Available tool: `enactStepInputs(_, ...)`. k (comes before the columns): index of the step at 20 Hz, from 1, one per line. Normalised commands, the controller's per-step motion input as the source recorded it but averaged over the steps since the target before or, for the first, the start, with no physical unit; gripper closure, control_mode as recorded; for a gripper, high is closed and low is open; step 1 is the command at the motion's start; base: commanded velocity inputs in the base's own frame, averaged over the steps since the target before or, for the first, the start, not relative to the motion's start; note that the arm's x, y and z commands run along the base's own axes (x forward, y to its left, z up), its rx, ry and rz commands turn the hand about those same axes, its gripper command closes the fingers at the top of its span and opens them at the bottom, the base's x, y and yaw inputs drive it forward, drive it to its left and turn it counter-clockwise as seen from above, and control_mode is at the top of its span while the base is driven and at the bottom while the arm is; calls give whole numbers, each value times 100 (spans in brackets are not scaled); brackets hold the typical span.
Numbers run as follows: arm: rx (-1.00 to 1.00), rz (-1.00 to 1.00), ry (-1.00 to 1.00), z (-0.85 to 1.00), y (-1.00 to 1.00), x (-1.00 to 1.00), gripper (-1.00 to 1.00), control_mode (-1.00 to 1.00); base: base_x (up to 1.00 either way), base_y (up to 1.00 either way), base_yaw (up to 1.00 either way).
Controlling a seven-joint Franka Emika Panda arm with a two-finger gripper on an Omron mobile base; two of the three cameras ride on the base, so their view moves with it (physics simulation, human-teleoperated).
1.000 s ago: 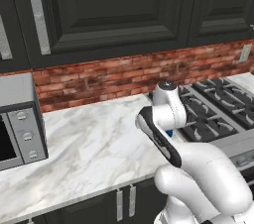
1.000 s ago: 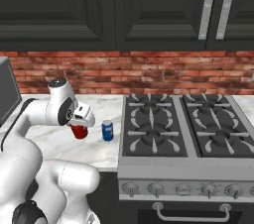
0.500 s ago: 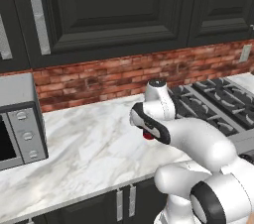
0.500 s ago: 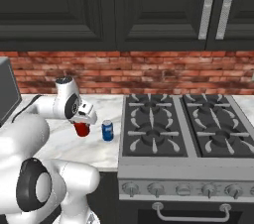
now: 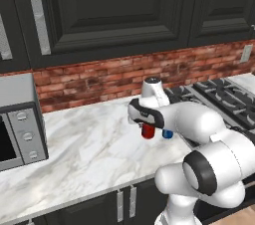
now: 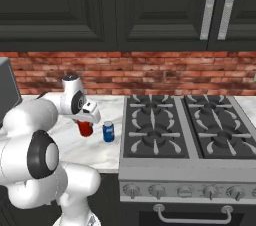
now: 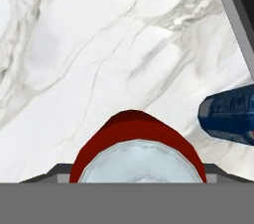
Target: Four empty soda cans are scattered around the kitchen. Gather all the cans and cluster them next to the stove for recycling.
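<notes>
A red soda can hangs upright in my gripper, which is shut on it from above over the white marble counter. In the left base view the red can shows just under the gripper. In the hand view its silver top and red side sit low in the middle. A blue soda can stands on the counter just right of the red one, close to the stove. The blue can is apart from the red one. The stove's left edge runs past it.
A grey microwave stands at the counter's left end. Red brick wall and dark upper cabinets back the counter. Bare marble lies between the microwave and the cans. My own arm's white links crowd the stove's front left.
The arm's links have swung round toward the stove side. The red can has shifted slightly toward the blue can, still held.
</notes>
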Motion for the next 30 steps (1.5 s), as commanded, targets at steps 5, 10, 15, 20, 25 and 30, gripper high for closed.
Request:
enactStepInputs(5,0,-1,1,-27,0,10,100,-100,0,0,0)
enactStepInputs(10,0,0,0,-21,0,7,100,-100,0,0,0)
enactStepInputs(15,0,0,0,-12,0,5,100,-100,0,0,0)
enactStepInputs(20,0,0,0,-9,0,5,100,-100,0,0,0)
enactStepInputs(25,0,0,0,-4,0,0,100,-100,0,0,0)
enactStepInputs(30,0,0,-1,-2,-12,0,100,-100,0,0,0)
